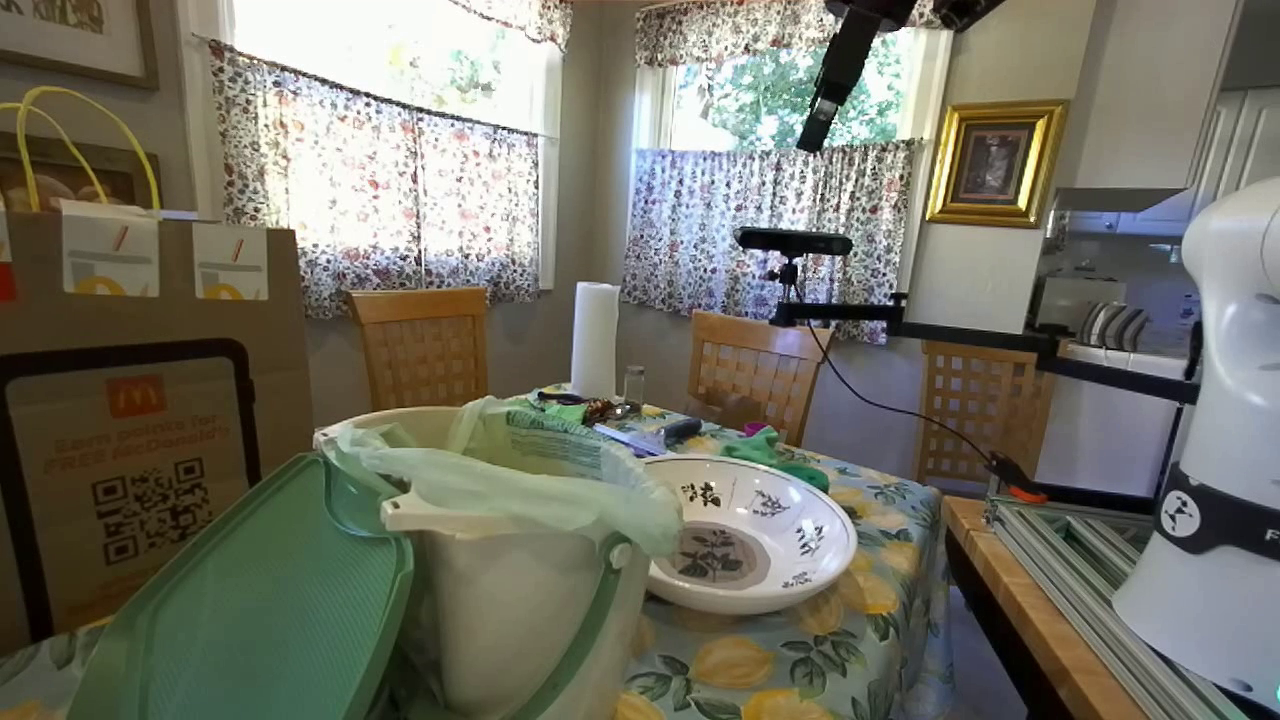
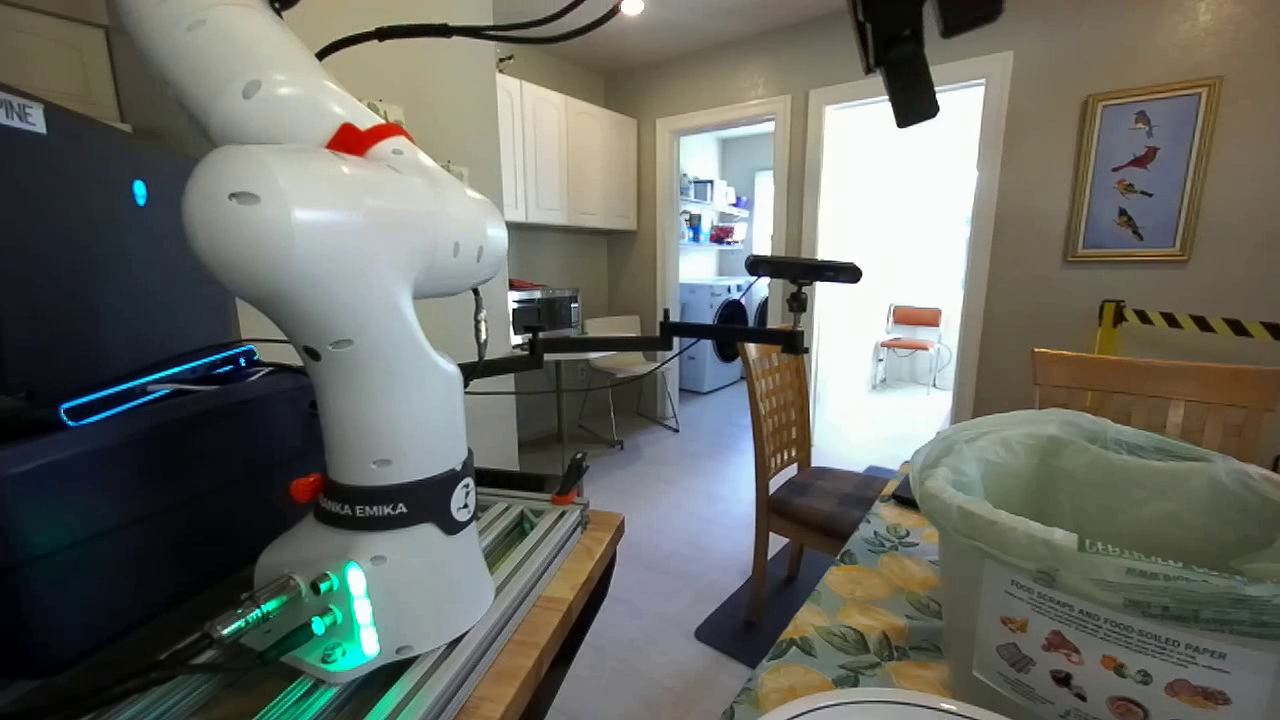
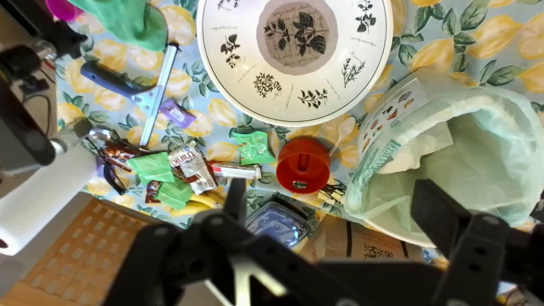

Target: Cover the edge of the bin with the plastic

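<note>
The cream-white bin (image 1: 530,610) stands upright on the table; it also shows in an exterior view (image 2: 965,610). The translucent pale green plastic (image 1: 520,490) lines it and is folded over much of the rim, as seen in an exterior view (image 2: 1120,480). In the wrist view the plastic (image 3: 471,170) sags inward at the lower left, where the rim of the bin (image 3: 399,233) is bare. A piece of cream paper (image 3: 425,148) lies inside. My gripper (image 3: 330,187) is open and empty, high above the table, its right finger over the bin. It also shows in both exterior views (image 1: 885,82) (image 2: 935,75).
A mint-green lid-like piece (image 1: 260,590) leans beside the bin. A patterned plate (image 3: 293,91) lies close by. A red round container (image 3: 303,165), wrappers, a squeegee (image 3: 159,93) and a paper towel roll (image 1: 595,340) are on the table. A tall paper bag (image 1: 200,330) stands behind.
</note>
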